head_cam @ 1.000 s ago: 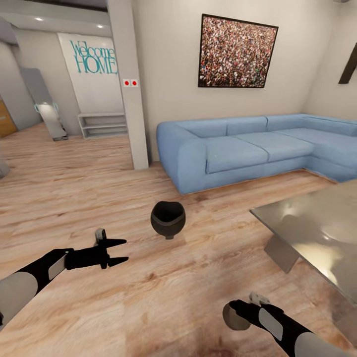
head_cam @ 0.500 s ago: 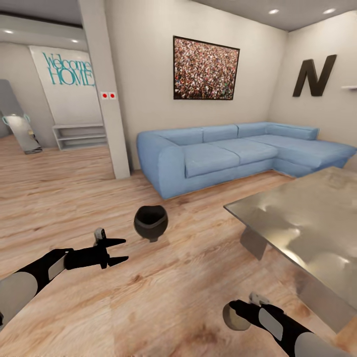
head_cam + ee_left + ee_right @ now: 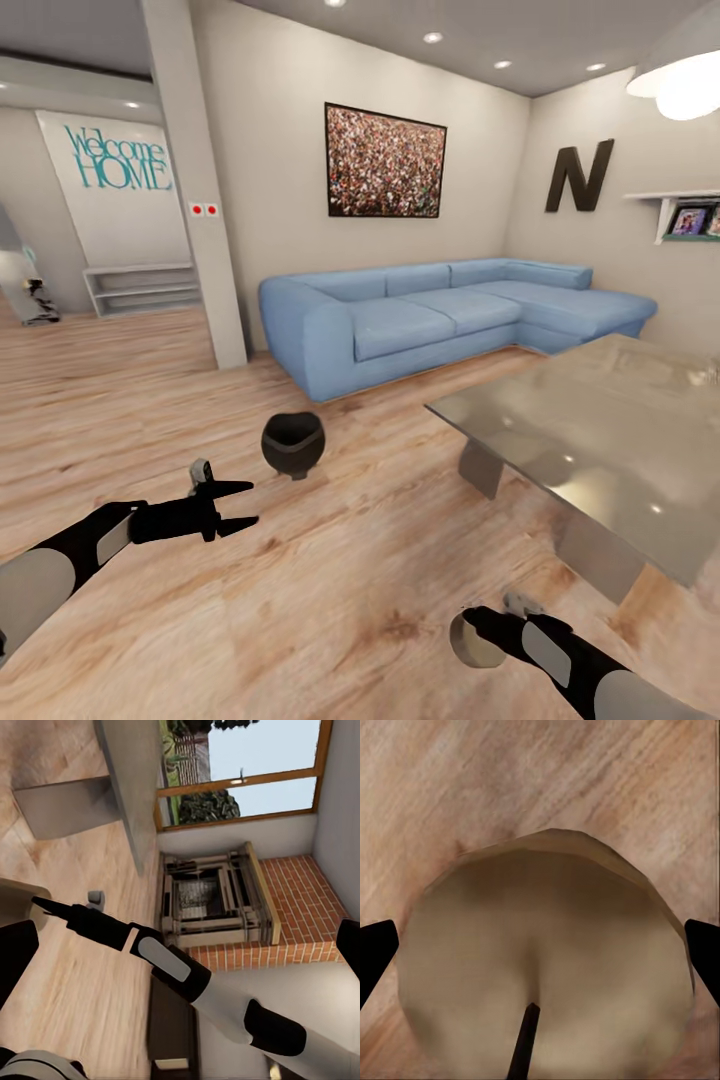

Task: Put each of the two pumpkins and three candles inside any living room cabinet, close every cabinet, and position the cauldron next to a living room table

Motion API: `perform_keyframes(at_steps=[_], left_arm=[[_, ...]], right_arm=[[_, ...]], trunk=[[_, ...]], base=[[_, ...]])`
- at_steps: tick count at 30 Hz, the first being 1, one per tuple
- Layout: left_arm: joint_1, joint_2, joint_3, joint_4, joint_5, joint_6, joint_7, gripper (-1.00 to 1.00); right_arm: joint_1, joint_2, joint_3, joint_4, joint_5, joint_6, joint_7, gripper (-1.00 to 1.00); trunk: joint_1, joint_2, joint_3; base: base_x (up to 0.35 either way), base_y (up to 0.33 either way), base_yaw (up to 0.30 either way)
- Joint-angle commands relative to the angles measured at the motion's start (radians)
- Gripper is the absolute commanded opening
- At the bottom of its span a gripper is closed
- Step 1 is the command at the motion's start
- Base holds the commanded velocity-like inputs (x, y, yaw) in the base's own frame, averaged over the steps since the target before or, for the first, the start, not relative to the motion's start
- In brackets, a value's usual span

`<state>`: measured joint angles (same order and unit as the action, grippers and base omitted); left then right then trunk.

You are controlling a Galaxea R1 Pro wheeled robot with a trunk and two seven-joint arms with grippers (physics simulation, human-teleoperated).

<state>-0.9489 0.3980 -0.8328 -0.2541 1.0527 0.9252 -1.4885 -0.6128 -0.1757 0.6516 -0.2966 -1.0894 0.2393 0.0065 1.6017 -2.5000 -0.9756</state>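
The black cauldron stands upright on the wood floor, a little beyond my left gripper, which is open and holds nothing. At the lower right my right gripper is shut on a beige candle. In the right wrist view that candle shows its dark wick between the two black fingertips. The grey glossy table stretches along the right, about a metre from the cauldron. A dark-brown cabinet lies beside the brick fireplace. The pumpkins are out of view.
A blue corner sofa stands against the far wall behind the table. A grey pillar rises at the left, with a low white shelf beyond it. Open wood floor lies between both arms and the cauldron.
The whole picture has swung to the right and tilted up, so the camera has moved. Both arms hold the same pose, and the candle stays in the right gripper.
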Motion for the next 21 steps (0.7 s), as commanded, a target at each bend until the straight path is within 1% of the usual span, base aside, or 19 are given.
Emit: perform_keyframes(at_steps=[1, 2, 21], left_arm=[[-0.001, 0.000, -0.006, -0.001, 0.003, 0.011, -0.006, 1.00], [-0.001, 0.000, -0.006, -0.001, 0.003, 0.011, -0.006, 1.00], [-0.001, -0.001, -0.007, -0.001, 0.003, 0.011, -0.006, 1.00]], right_arm=[[-0.001, -0.001, 0.003, -0.001, -0.003, 0.003, 0.000, -1.00], [-0.001, -0.001, 0.003, 0.001, -0.003, 0.004, 0.000, -1.00], [-0.001, -0.001, 0.003, 0.007, -0.003, 0.005, 0.000, -1.00]], trunk=[[-0.001, 0.000, 0.001], [-0.002, 0.001, 0.004], [-0.075, 0.134, 0.034]], base=[[-0.339, 0.104, -0.124], [-0.339, 0.105, -0.119], [-0.339, 0.107, -0.112]])
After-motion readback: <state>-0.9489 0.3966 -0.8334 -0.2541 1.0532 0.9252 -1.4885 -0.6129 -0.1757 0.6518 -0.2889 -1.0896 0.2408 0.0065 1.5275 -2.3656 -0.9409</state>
